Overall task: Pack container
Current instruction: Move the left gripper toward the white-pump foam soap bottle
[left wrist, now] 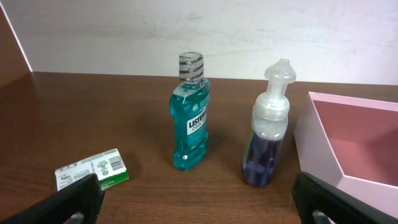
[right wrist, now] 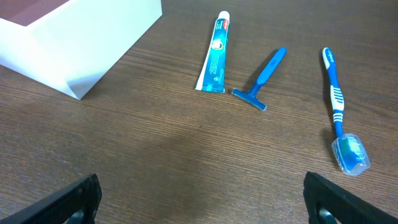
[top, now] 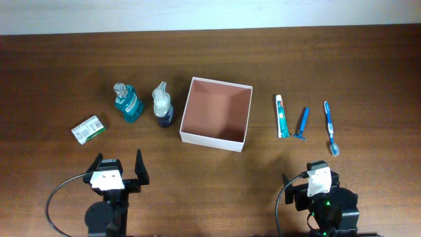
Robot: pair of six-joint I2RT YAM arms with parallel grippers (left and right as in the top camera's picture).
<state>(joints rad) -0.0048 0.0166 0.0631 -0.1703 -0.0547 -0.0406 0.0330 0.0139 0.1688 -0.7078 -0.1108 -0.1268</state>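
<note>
Brown wooden table (top: 368, 59), container (top: 212, 139) centre, mouthwash (top: 128, 104) left of it, toothpaste (top: 281, 116) right; left gripper (top: 119, 164), right gripper (right wrist: 202, 196) both spread wide apart, holding nothing

Even, bright light, soft short shadows, sharp focus; faint sheen on the wooden table (top: 368, 59).

Square shallow cardboard container (top: 212, 139), white outer walls, reddish-brown inside, open-topped, sitting flat at the middle of the table in the overhead view, turned slightly clockwise, white near wall facing 6 o'clock, inner floor fully showing
</note>
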